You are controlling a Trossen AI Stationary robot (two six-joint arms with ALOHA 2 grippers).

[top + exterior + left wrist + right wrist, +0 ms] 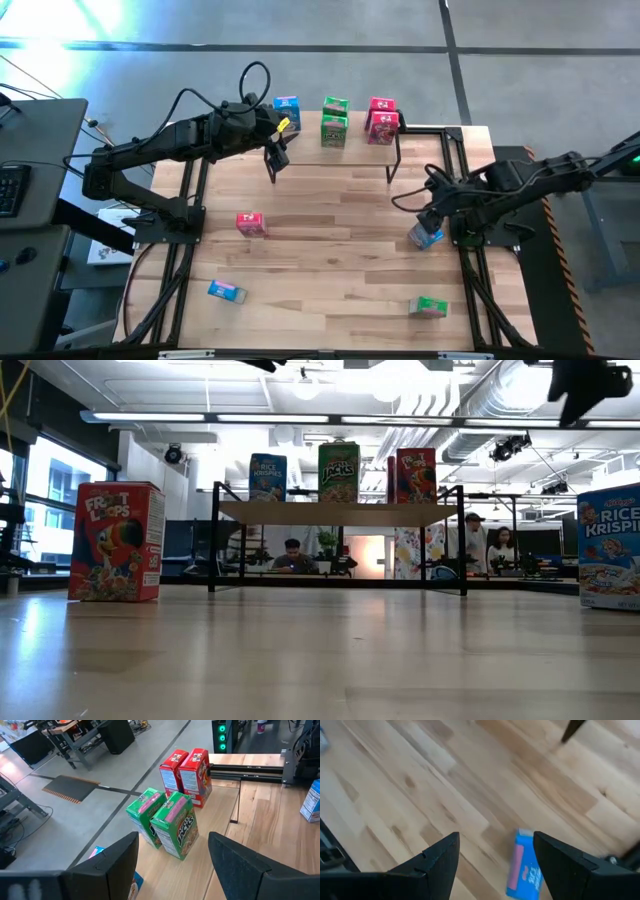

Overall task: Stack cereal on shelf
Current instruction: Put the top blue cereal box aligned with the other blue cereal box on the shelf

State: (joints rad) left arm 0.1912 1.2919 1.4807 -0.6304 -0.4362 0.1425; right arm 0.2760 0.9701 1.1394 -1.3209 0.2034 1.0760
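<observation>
Seemingly right claw (495, 865) half-hides blue box (524, 870).

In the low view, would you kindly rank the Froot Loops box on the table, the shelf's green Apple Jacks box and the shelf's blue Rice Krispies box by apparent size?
1. Froot Loops box: largest, though it stands much nearer the camera.
2. Green Apple Jacks box.
3. Blue Rice Krispies box: slightly shorter than the green one; they are nearly alike, so this order is unsure.

A lab or open workshop: exposed ceiling ducts (480, 405), a grey concrete floor (540, 25), and people (292, 556) seated at desks behind.
</observation>
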